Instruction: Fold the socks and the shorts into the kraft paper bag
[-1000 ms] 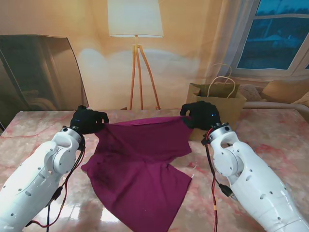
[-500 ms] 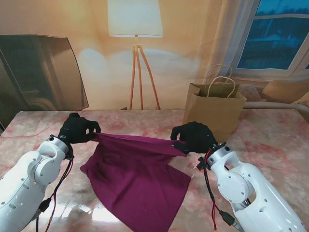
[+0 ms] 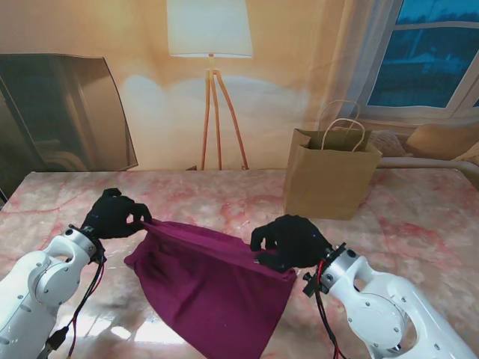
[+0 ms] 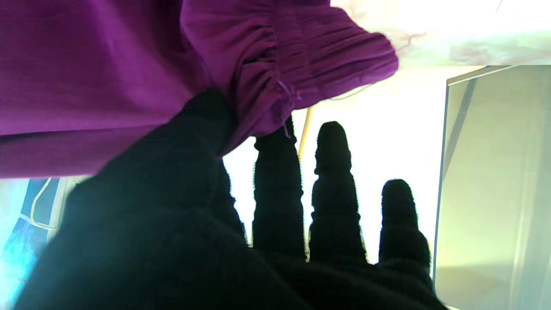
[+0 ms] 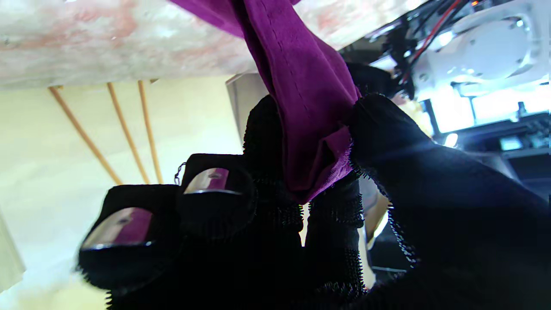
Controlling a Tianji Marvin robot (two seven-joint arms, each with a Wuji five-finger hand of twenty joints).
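A lit tripod floor lamp stands against the warm wall, with a dusk-blue window at right.

both robot hands apparently pinched closed.

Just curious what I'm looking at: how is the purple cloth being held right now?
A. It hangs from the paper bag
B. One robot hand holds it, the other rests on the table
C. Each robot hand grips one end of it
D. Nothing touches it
C: the left robot hand pinches one end of the purple shorts and the right robot hand the other.
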